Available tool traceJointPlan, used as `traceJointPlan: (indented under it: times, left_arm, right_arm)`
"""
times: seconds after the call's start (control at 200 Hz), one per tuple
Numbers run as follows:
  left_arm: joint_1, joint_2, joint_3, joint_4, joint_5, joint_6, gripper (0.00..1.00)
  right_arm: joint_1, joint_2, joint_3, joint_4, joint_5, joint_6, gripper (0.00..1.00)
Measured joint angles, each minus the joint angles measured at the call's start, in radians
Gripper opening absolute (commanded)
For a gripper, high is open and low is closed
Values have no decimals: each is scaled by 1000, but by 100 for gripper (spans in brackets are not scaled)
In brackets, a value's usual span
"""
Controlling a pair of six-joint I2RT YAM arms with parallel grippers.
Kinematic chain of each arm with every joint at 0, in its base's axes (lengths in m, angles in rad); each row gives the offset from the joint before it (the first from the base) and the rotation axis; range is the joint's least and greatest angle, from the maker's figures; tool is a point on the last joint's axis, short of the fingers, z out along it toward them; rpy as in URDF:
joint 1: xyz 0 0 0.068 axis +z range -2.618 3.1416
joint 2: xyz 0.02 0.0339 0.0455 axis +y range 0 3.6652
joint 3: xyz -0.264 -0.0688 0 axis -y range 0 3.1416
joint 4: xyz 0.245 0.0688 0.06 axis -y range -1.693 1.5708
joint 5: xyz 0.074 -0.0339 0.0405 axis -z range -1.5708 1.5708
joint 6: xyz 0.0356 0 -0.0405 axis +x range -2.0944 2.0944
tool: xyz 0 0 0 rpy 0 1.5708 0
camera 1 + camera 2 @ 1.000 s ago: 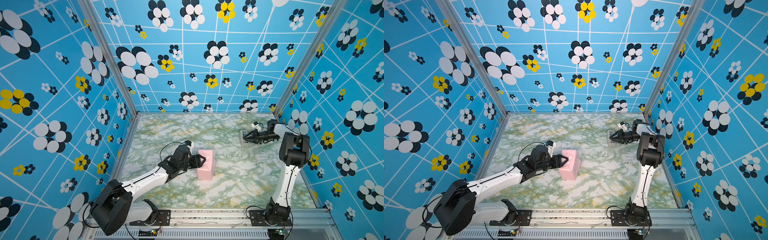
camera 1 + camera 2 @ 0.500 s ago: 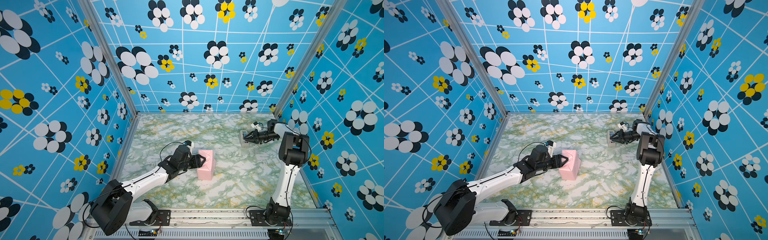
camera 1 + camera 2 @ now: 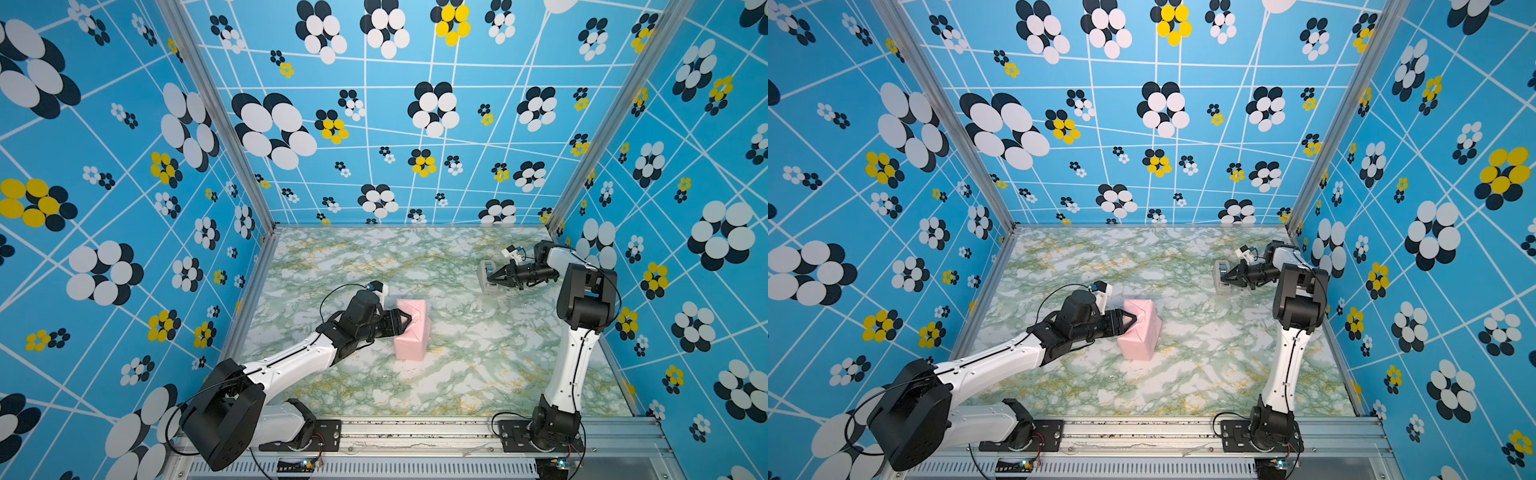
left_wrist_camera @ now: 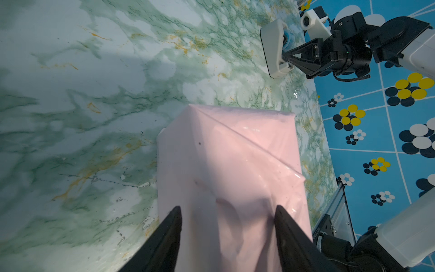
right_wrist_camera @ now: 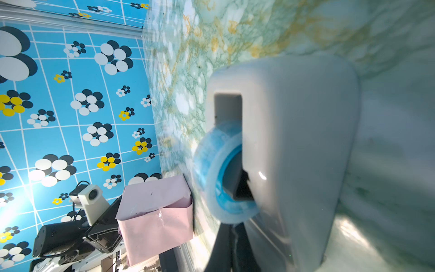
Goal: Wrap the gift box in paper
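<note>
I see the thin pale pink paper (image 3: 411,332) folded as a blocky parcel mid green-marble tabletop (image 3: 457,374), gift box hidden inside | left gripper (image 4: 227,209) at its 9 o'clock, fingers spread, tips against the paper | white-grey plastic tape dispenser (image 4: 273,47) at 2 o'clock, well apart | right gripper (image 4: 286,55) pressed together at its blue roll; tape caught or not, I can't tell

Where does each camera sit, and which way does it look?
Both top views: high above the front rail, looking down at the table; the left arm and right arm show whole.
Left wrist: behind the left hand, facing the wrapped gift box; its two fingers show.
Right wrist: behind the right hand, close to the tape dispenser; its shut fingers show.
Shared: each wrist view also shows the other arm, and both show the box.
</note>
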Motion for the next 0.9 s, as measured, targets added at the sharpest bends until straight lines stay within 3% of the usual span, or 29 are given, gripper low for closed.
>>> traceJointPlan:
  times: [0.9]
  left_arm:
    - [4,-24,-11,-10,-22,10,63]
  right_arm:
    - [-16,-138,-188,147,-134,241,0]
